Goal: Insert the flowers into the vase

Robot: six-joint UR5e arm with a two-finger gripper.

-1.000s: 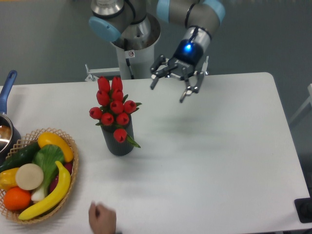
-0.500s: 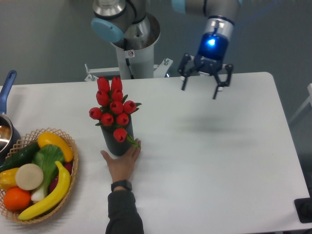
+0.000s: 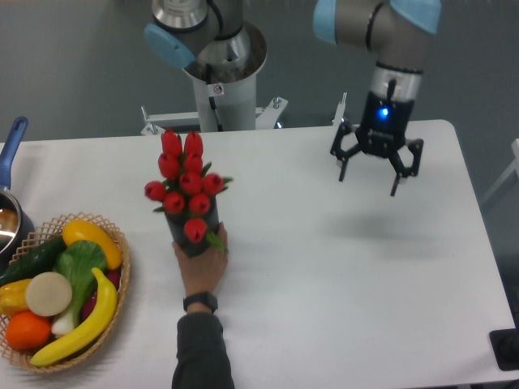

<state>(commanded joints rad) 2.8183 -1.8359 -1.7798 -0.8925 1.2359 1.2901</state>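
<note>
A: Flowers (image 3: pixel 185 180) stand in the vase (image 3: pixel 191 235), heads bunched above the mouth, near the left middle of the counter (image 3: pixel 340 284). Insertion looks done, judged from how they sit.

B: Noted. Gripper (image 3: pixel 377 166)?

A: Hangs over the counter's right rear, well apart from the vase. Jaws spread, nothing between them.

B: A person's hand (image 3: pixel 203 263) is in view?

A: Yes, wrapped around the foot of the vase from the near side, touching it.

B: Handling estimate for the bunch?

A: Likely light. Stems probably slender and springy, buds soft and easy to crush or knock askew. Best hold would be low on the gathered stems, below the heads; those stems are now hidden inside the vase, so only heads and one or two leaves are reachable.

B: And the vase?

A: Looks stiff, matte, ribbed, so not slippery. Tall, narrow and top-heavy with the bunch; could tip if nudged high. Grip around the mid-body.

B: Basket (image 3: pixel 49 356) and pot (image 3: pixel 10 212)?

A: Far left, clear of both.
</note>
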